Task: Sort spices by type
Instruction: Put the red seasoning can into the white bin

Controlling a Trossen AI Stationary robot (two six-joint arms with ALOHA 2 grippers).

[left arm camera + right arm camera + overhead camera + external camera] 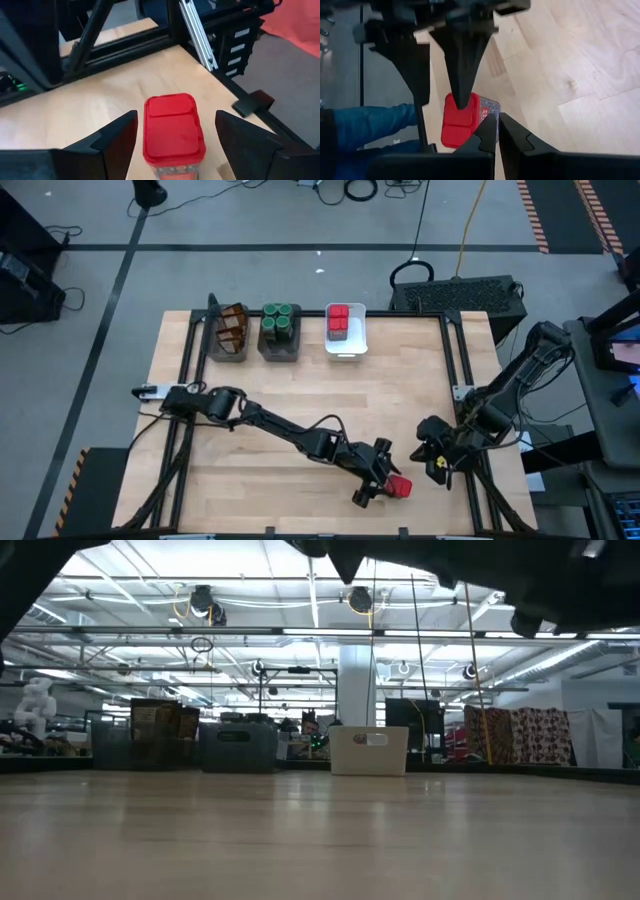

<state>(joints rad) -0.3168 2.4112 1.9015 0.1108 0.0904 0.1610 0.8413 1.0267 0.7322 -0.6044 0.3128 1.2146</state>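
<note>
A red boxy tin [172, 131] rests on the wood near the table's near right corner [399, 486]. My left gripper [176, 119] is open and reaches across the table [375, 478]; its two fingers stand on either side of the tin, with a gap on each side. My right gripper [498, 126] is shut and hovers to the right of the tin [432, 452]. The right wrist view shows the tin [460, 120] below the left gripper's fingers. Other spices sit in the three bins at the far edge.
At the far edge stand a dark grey bin with brown packets [228, 332], a dark grey bin with green-lidded jars [280, 330] and a white bin with red tins [345, 328]. The low view shows them far off [368, 750]. Bare wood lies between them and the arms.
</note>
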